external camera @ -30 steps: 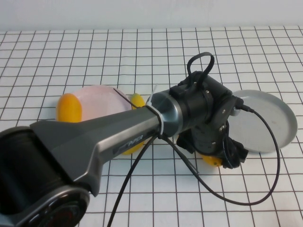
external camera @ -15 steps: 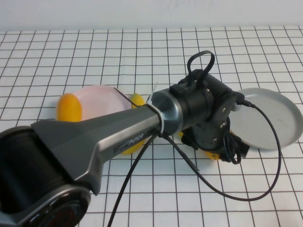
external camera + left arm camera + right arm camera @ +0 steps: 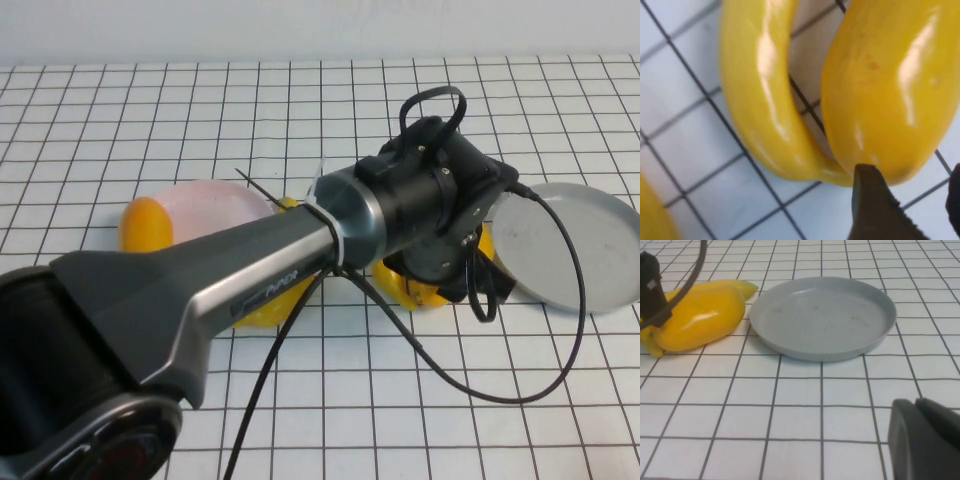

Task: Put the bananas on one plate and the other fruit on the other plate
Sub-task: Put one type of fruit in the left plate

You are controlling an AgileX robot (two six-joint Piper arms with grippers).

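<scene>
- Black jaws of the left gripper (image 3: 912, 202) stand part-way apart, clearly narrower than a second ago. They sit at the end of a plump orange-yellow fruit (image 3: 890, 85) near the middle of the bench (image 3: 790, 415).
- Whether the pads already touch that fruit is hard to say from so close; it seems to lie on the bench, not lifted.
- That narrowing, with the wrist swung a little toward the far side, reads as a grasp just beginning. No fruit is on a plate yet.
- Just beside the plump fruit, touching or nearly so, curves one banana (image 3: 757, 100).
- Next out lies the grey plate (image 3: 822, 355), bare, close beside this pair on the robot's right.
- The right gripper (image 3: 922, 440) is parked low near that plate, on the robot's side of it, jaws closed on nothing.
- Count of plates: two, the grey one and the pink plate (image 3: 205, 205) on the left.
- Count of plump fruits: two, the second plump fruit (image 3: 145, 228) against the pink plate's left rim.
- Count of bananas: one sure. A yellow shape under the arm (image 3: 262, 312) is probably the second.
</scene>
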